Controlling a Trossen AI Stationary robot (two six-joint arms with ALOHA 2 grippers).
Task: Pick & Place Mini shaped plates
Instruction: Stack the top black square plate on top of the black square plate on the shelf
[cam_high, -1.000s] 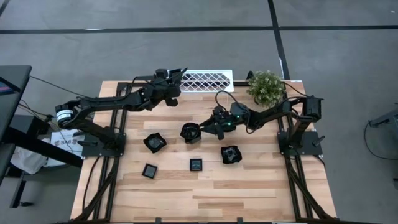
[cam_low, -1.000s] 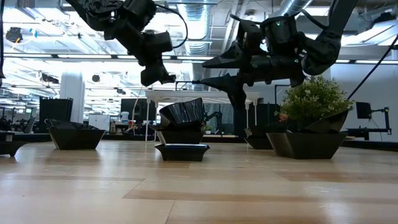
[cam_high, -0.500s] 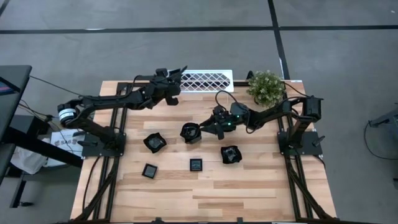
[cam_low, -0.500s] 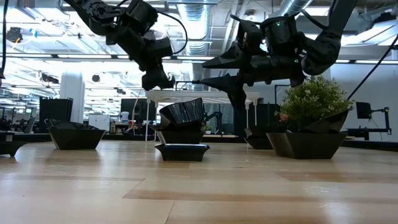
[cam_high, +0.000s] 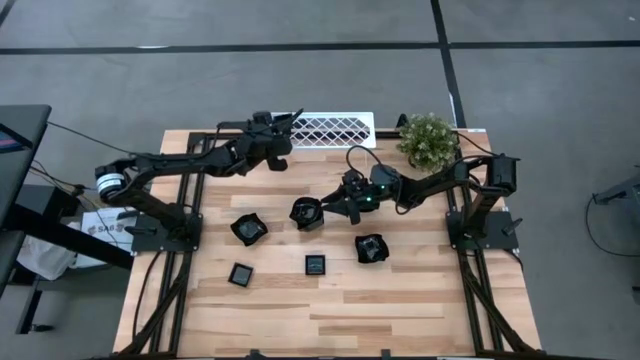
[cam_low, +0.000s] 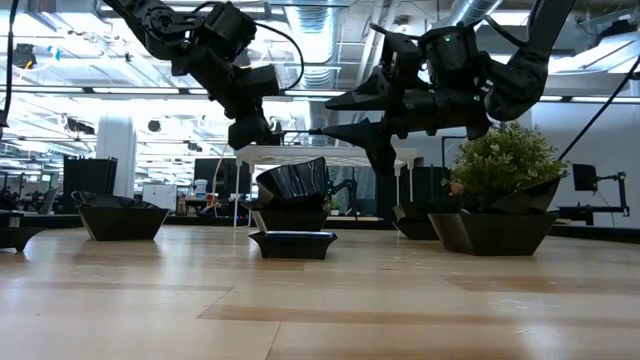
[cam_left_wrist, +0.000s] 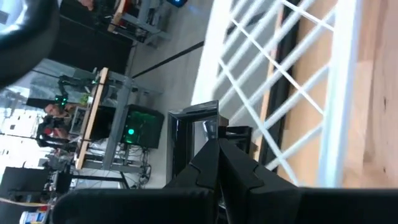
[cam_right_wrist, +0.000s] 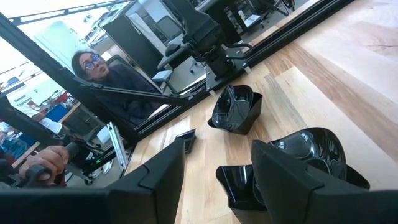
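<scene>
Spanning pale wood table (cam_high: 400, 300), black plates (cam_high: 249, 229); beyond, seemingly an office.

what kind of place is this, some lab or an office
Most likely a robotics lab or workshop in an open industrial hall. The wooden table stands on a bare concrete floor, exposed ceiling ducts run overhead, and other workbenches with equipment and a seated person show beyond it.
</scene>
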